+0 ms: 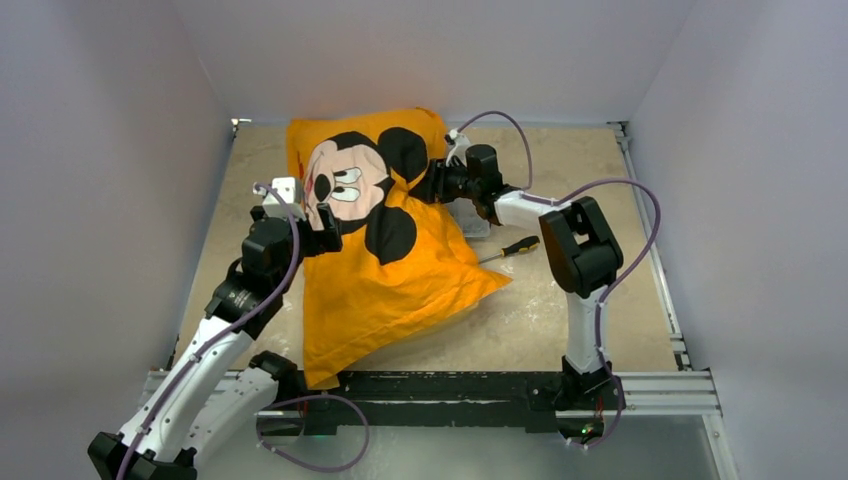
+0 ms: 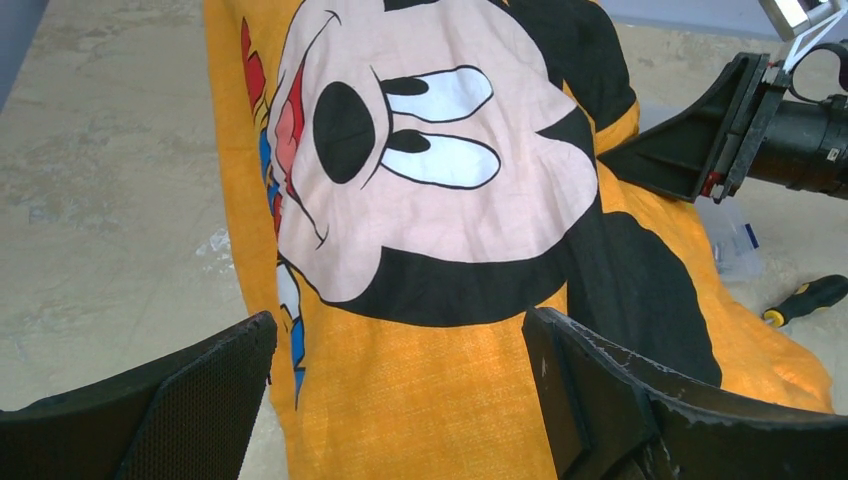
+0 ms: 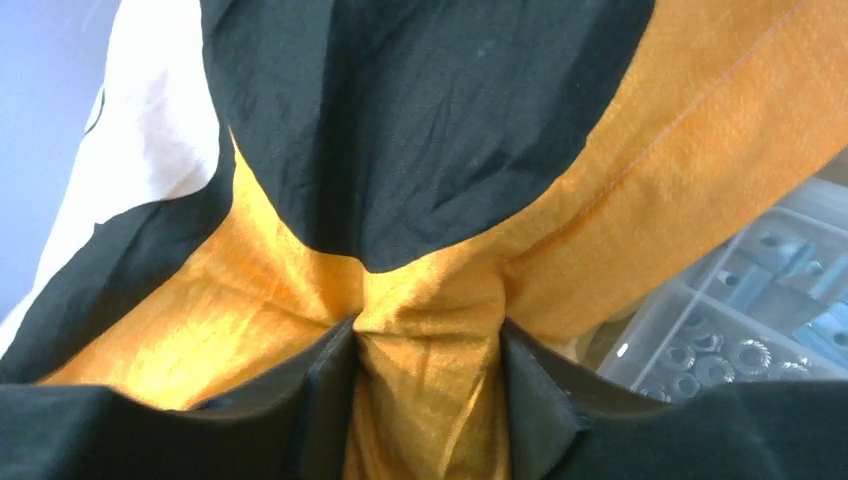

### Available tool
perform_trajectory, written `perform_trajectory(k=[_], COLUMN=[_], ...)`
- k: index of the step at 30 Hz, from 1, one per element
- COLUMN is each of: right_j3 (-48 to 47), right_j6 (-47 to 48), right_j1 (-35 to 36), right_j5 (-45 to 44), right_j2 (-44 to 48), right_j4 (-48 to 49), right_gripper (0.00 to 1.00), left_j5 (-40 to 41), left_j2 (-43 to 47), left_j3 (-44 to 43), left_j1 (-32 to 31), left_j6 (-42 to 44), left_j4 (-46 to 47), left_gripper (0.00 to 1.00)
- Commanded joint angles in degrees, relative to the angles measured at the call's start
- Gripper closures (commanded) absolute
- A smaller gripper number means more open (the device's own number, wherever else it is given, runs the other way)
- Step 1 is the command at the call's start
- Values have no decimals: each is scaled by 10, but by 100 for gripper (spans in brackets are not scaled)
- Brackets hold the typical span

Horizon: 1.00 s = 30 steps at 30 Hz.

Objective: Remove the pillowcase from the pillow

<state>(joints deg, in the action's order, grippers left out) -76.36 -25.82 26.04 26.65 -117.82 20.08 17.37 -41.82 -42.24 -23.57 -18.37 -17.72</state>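
The orange pillowcase (image 1: 400, 270) with the Mickey Mouse print lies stuffed across the middle of the table, its far end raised. The white pillow is hidden inside it. My right gripper (image 1: 440, 180) is at the far right edge of the case, shut on a bunched fold of orange fabric (image 3: 430, 380). My left gripper (image 1: 325, 225) is open at the case's left edge, its jaws wide apart above the orange cloth (image 2: 400, 400), holding nothing. The right gripper also shows in the left wrist view (image 2: 700, 150).
A clear plastic parts box (image 1: 475, 222) with nuts lies under the right gripper; it also shows in the right wrist view (image 3: 740, 330). A screwdriver (image 1: 510, 247) with a black and yellow handle lies right of the case. Walls close in on three sides.
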Motion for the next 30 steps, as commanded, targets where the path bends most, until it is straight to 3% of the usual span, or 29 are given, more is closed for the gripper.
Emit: perform_trajectory(k=[1, 3, 4, 13, 17, 22, 24, 27, 30], right_j3=[9, 1, -8, -181, -283, -421, -452, -451, -428], right_j6=[2, 1, 3, 45, 82, 127, 132, 134, 139], right_j1=[18, 18, 17, 12, 11, 12, 14, 28, 63], right_j5=[86, 78, 56, -247, -325, -340, -298, -227, -209], right_j2=[0, 15, 25, 146, 164, 147, 142, 134, 106], right_j4=[40, 22, 7, -166, -191, -209, -209, -188, -178], right_gripper=[65, 98, 100, 100, 100, 100, 100, 100, 100], left_j5=[34, 38, 41, 79, 99, 112, 115, 116, 112], left_j2=[13, 17, 19, 34, 41, 48, 50, 53, 60], left_j3=[1, 1, 0, -1, -4, -4, -4, -4, -8], left_j1=[-12, -15, -17, -24, -24, -24, -24, -24, -24], left_j6=[8, 7, 6, -1, -7, -12, -14, -16, -24], left_j4=[6, 4, 3, -6, -14, -18, -19, -20, -23], left_gripper=[6, 6, 6, 6, 6, 6, 6, 6, 6])
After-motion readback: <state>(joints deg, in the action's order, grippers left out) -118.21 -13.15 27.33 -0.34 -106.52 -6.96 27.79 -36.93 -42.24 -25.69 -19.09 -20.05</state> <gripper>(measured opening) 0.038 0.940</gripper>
